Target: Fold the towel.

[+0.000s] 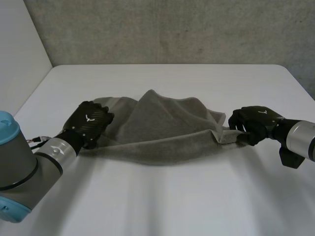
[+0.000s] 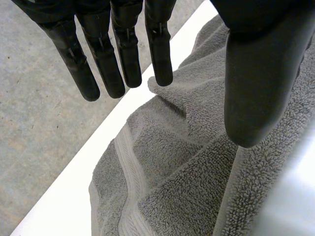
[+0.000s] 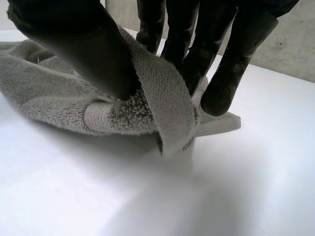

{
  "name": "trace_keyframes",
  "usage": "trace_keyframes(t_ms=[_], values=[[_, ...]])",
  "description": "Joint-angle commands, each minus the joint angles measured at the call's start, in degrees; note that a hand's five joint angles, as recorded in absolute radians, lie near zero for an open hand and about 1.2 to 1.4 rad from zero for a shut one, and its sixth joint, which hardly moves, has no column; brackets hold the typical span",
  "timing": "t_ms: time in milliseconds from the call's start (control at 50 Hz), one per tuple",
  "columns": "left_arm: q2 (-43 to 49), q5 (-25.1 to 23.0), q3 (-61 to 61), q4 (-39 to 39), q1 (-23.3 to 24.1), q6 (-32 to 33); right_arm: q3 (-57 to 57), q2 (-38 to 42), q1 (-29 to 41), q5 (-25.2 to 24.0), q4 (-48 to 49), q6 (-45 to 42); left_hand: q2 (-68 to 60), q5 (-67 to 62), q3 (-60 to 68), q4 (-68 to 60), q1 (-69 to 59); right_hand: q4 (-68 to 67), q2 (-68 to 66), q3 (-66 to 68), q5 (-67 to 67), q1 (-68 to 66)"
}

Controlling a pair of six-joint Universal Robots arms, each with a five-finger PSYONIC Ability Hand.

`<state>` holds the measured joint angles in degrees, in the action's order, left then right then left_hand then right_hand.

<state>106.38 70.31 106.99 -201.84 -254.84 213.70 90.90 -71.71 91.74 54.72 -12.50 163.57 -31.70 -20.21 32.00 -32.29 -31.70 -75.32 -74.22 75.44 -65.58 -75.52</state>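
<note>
**Two hands at the ends of a grey towel**

A grey towel [image 1: 162,132] lies in the middle of the white worktop [image 1: 172,206]. It is not flat. It is bunched up, with a soft peak near its middle and a long fold along the near side. It runs from one hand to the other.

The left hand [image 1: 88,123] rests at the left end of the towel. In the left wrist view its fingers [image 2: 118,59] are straight and spread a little, and the thumb [image 2: 256,88] is straight too. They do not wrap round the cloth. The towel [image 2: 187,162] lies under the palm in rumpled folds, close to the far edge of the worktop [image 2: 64,196].

The right hand [image 1: 253,123] is at the right end of the towel. In the right wrist view the thumb [image 3: 83,44] and the fingers [image 3: 197,49] pinch the towel [image 3: 49,93] between them. A strip of its edge passes between them and hangs down towards the worktop [image 3: 147,196]. The pinched bit is lifted a little, and the cloth is pulled into tight wrinkles there.

A grey wall [image 1: 172,29] stands behind the worktop.
</note>
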Motion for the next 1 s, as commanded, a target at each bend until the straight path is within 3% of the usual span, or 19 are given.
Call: trace_keyframes(t_ms=[20,40,60,100,120,160,280,320,400,600,640,660,700,760,800,820,860,920,1000], values=[[0.3,0.0,-0.3,-0.1,0.0,-0.8,4.7,-4.0,-1.1,-0.1,2.7,0.4,2.6,1.2,-2.9,3.2,2.6,10.6,9.5,-10.7,10.8,10.8],[0.3,0.0,-0.2,0.0,-0.2,-1.2,5.7,-4.6,-1.4,-0.1,4.2,0.8,2.8,1.3,-3.1,3.4,2.8,20.7,19.6,-20.8,21.0,20.9],[0.3,0.0,-0.2,0.0,-0.2,-1.2,5.7,-4.6,-1.4,-0.1,4.2,0.8,2.8,1.3,-3.1,3.4,2.8,20.8,19.7,-20.9,21.1,21.0],[0.3,0.1,0.0,0.2,-0.7,-2.0,7.7,-5.9,-2.1,-0.1,7.0,1.1,3.1,1.7,-3.4,3.7,3.1,47.3,46.2,-47.4,47.5,47.5],[0.3,0.1,0.0,0.2,-0.7,-2.0,7.7,-5.9,-2.1,-0.1,7.1,1.1,3.1,1.7,-3.4,3.7,3.2,47.4,46.3,-47.5,47.7,47.6],[0.3,-0.1,0.1,1.4,-0.8,-3.1,9.2,-6.4,-2.6,-0.1,8.6,1.3,3.8,2.3,-4.1,4.4,3.8,62.8,61.7,-63.0,63.1,63.0],[-1.2,-0.4,0.1,8.1,-1.4,-4.6,10.7,-7.4,-2.4,-0.1,9.2,1.3,4.0,2.5,-4.3,4.6,4.0,64.7,63.6,-64.8,65.0,64.9],[-2.9,-0.9,0.2,13.3,-3.5,-4.9,11.4,-9.1,-2.3,-0.1,9.2,1.3,5.0,3.5,-5.3,5.6,5.0,65.3,64.2,-65.4,65.6,65.5],[-3.9,-1.0,0.7,16.3,-5.5,-4.7,12.0,-11.7,-2.1,-0.1,9.2,1.4,5.2,3.7,-5.5,5.8,5.2,65.3,64.2,-65.4,65.6,65.5],[-5.0,-1.0,2.7,13.9,-10.4,-4.6,14.0,-21.3,-0.1,2.8,9.3,5.9,5.2,3.7,-5.5,5.8,5.2,65.3,64.2,-65.4,65.6,65.5],[-4.5,-0.9,2.7,12.8,-11.1,-4.6,14.4,-22.2,2.9,8.4,10.0,5.9,5.2,3.7,-5.5,5.8,5.2,65.3,64.2,-65.4,65.6,65.5],[-4.5,-0.9,2.7,12.8,-11.1,-4.6,14.4,-22.2,2.9,8.5,10.0,5.9,5.2,3.7,-5.5,5.8,5.2,65.3,64.2,-65.4,65.6,65.5],[-3.6,-0.8,2.7,12.0,-11.2,-4.9,14.2,-21.3,8.2,16.8,11.8,5.0,5.2,3.7,-5.5,5.8,5.2,65.3,64.2,-65.4,65.6,65.5],[-2.8,-0.8,2.6,11.6,-11.1,-4.9,13.9,-20.1,11.7,21.2,12.8,4.7,5.3,3.8,-5.6,5.9,5.3,65.3,64.2,-65.4,65.6,65.5],[-1.5,-0.7,2.4,11.1,-11.1,-5.0,13.1,-17.1,17.8,29.4,14.6,3.5,5.2,3.7,-5.5,5.8,5.2,65.3,64.2,-65.4,65.6,65.5],[-1.5,-0.7,2.4,11.1,-11.1,-5.0,13.1,-17.1,17.9,29.5,14.6,3.5,5.2,3.7,-5.5,5.8,5.2,65.3,64.2,-65.4,65.6,65.5],[-0.7,-0.7,2.2,10.8,-11.0,-5.0,12.8,-14.2,22.6,36.1,15.4,2.1,5.2,3.7,-5.5,5.8,5.2,65.3,64.2,-65.4,65.6,65.5],[0.1,-0.8,1.8,10.4,-10.9,-5.0,13.3,-12.1,26.0,40.1,15.5,1.8,5.2,3.7,-5.5,5.8,5.2,65.3,64.2,-65.4,65.6,65.5],[0.8,-0.8,1.5,8.9,-10.9,-5.0,14.4,-10.9,28.8,41.3,15.7,1.8,5.2,3.7,-5.5,5.8,5.2,65.3,64.2,-65.4,65.6,65.5]])
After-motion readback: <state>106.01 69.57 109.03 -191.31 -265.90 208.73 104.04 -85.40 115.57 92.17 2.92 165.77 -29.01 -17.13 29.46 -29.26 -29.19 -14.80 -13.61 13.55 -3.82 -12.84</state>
